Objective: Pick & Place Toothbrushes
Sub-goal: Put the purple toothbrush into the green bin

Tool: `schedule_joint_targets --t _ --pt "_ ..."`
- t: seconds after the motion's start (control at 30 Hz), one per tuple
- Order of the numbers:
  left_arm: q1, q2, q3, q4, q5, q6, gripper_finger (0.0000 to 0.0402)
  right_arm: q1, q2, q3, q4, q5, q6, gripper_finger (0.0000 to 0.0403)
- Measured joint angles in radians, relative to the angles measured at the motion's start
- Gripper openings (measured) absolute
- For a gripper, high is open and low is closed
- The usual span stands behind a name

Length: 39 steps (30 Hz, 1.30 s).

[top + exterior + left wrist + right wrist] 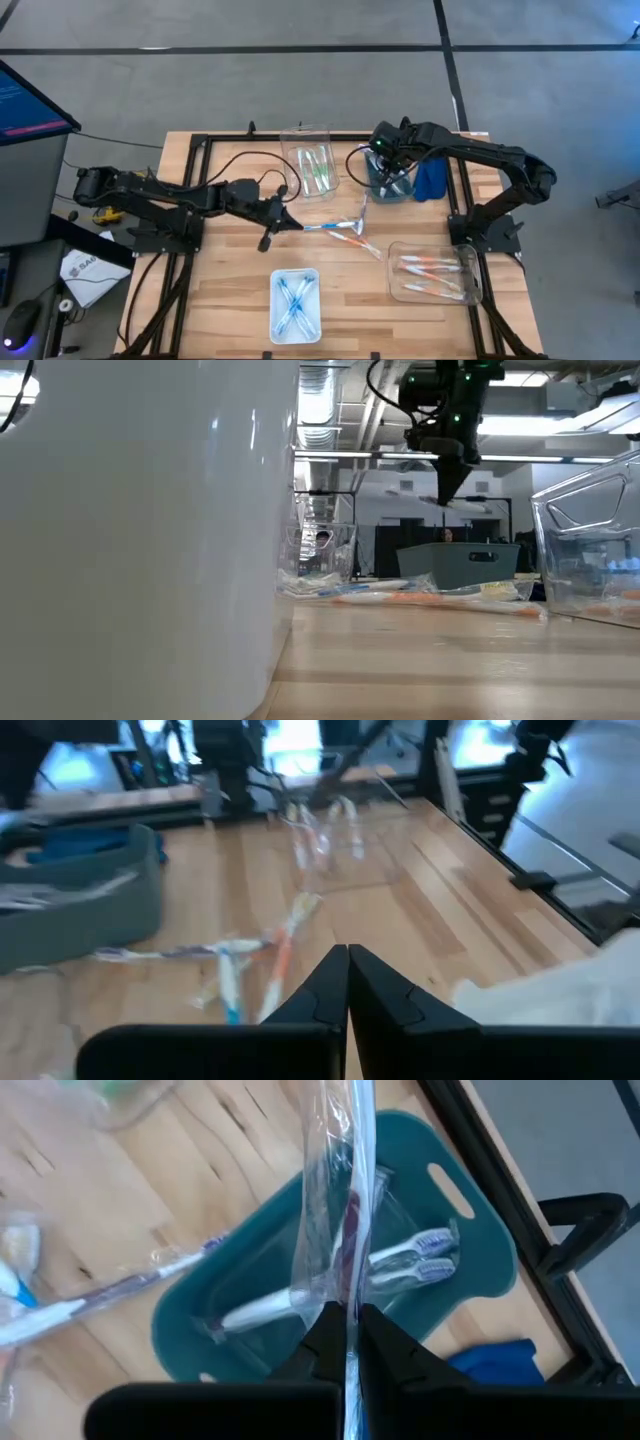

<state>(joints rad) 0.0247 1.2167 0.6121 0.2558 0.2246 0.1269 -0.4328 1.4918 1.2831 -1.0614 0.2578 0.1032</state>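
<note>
Right gripper point(349, 1342) clamped on a clear-wrapped purple-handled toothbrush point(345, 1210) above the teal plastic bin point(455, 1250) (tabletop's far edge), left gripper point(348, 982) closed, empty, mid-table.

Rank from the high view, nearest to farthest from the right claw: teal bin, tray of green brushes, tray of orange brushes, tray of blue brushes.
Right claw, shut on a wrapped toothbrush:
1. Teal bin, directly beneath it at the table's back.
2. Tray of green brushes, beside the bin toward the left arm.
3. Tray of orange brushes, front right corner.
4. Tray of blue brushes, front centre.
</note>
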Motion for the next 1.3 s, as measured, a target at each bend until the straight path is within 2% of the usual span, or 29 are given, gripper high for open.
schedule_joint_targets --t 0.23,0.4,0.53,0.63,1.3 --pt "0.082 0.0 0.0 0.068 0.0 -0.003 0.0002 -0.069 0.0 -0.03 0.048 -0.05 -0.05 0.0001" --pt "0.117 0.0 -0.001 0.096 0.0 -0.011 0.0002 -0.153 0.0 -0.077 0.077 -0.098 0.054 0.0001" --pt "0.122 0.0 -0.001 0.104 0.0 -0.011 0.0002 -0.199 0.0 -0.113 0.094 -0.167 0.071 0.0001" --pt "0.122 0.0 -0.001 0.107 0.0 0.0 0.0002 -0.205 0.0 -0.149 0.134 -0.216 0.075 0.0001" --pt "0.122 0.0 -0.001 0.113 0.0 0.026 0.0002 -0.219 0.0 -0.249 0.208 -0.235 0.124 0.0001"
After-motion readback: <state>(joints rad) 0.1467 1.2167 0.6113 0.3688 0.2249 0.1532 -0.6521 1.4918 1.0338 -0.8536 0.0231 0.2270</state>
